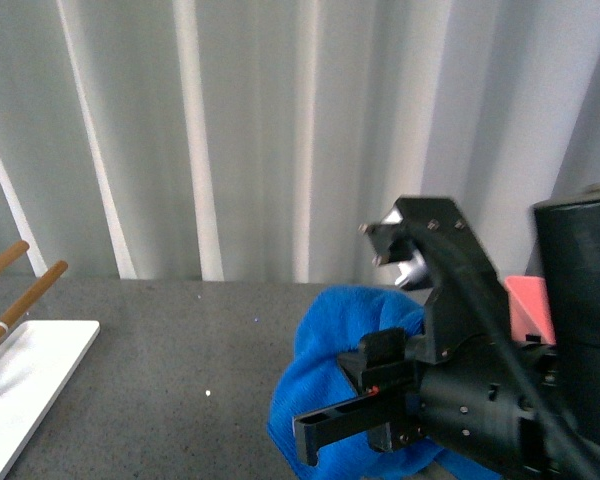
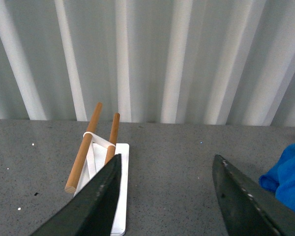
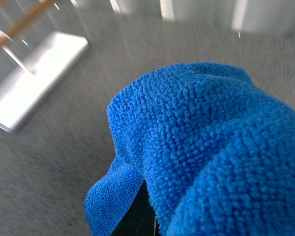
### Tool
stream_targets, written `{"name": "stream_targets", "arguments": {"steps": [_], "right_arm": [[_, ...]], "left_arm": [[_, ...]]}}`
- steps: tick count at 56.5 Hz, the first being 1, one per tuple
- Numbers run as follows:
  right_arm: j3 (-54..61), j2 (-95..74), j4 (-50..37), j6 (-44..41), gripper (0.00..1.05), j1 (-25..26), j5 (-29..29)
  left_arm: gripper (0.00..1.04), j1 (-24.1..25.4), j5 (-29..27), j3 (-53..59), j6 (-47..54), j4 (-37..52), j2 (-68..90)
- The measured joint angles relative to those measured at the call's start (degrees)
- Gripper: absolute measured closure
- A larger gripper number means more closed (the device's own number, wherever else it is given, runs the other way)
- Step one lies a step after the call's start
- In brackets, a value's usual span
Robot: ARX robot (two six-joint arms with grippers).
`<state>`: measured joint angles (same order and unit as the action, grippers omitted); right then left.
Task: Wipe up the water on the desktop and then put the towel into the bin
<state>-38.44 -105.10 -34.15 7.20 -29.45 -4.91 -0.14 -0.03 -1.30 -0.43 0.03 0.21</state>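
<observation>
Bunched towel [image 1: 330, 330] seems clamped in right hand [image 1: 320, 430], over tabletop [image 1: 180, 340] near bin [image 1: 528, 305]; left hand [image 2: 167, 196] wide, empty; risk: loose hanging corner catches bin wall, towel slips out of grip, lands outside.

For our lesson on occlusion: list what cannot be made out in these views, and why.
Bin: front view, mostly hidden behind the right arm.
Right gripper: right wrist view, towel covers it; open or shut unclear.
Stand: front view, cut off by the left edge; blurred in right wrist view.
Water on the desktop: none discernible in any view.
</observation>
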Motion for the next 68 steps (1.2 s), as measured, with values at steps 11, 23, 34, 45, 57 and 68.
{"name": "stream_targets", "arguments": {"steps": [11, 23, 34, 45, 57, 68], "right_arm": [[-12.48, -12.61, 19.28, 3.06, 0.99, -0.44, 3.67], [-24.7, -20.96, 31.19, 7.28, 0.99, 1.6, 8.22], [-38.86, -28.79, 39.45, 7.23, 0.99, 3.06, 10.62], [-54.05, -36.33, 46.77, 4.33, 0.99, 2.29, 12.35], [-67.67, -42.6, 52.3, 2.82, 0.99, 0.04, 11.1], [-71.38, -44.41, 52.06, 2.54, 0.99, -3.23, 5.57]], "left_arm": [[0.11, 0.0, 0.0, 0.0, 0.0, 0.0, 0.0], [0.07, 0.0, 0.02, 0.0, 0.11, 0.0, 0.0], [0.07, 0.0, 0.02, 0.0, 0.11, 0.0, -0.02], [0.07, 0.0, 0.02, 0.0, 0.13, 0.0, -0.02], [0.07, 0.0, 0.0, 0.0, 0.13, 0.0, -0.02], [0.07, 0.0, 0.02, 0.0, 0.13, 0.0, -0.02]]}}
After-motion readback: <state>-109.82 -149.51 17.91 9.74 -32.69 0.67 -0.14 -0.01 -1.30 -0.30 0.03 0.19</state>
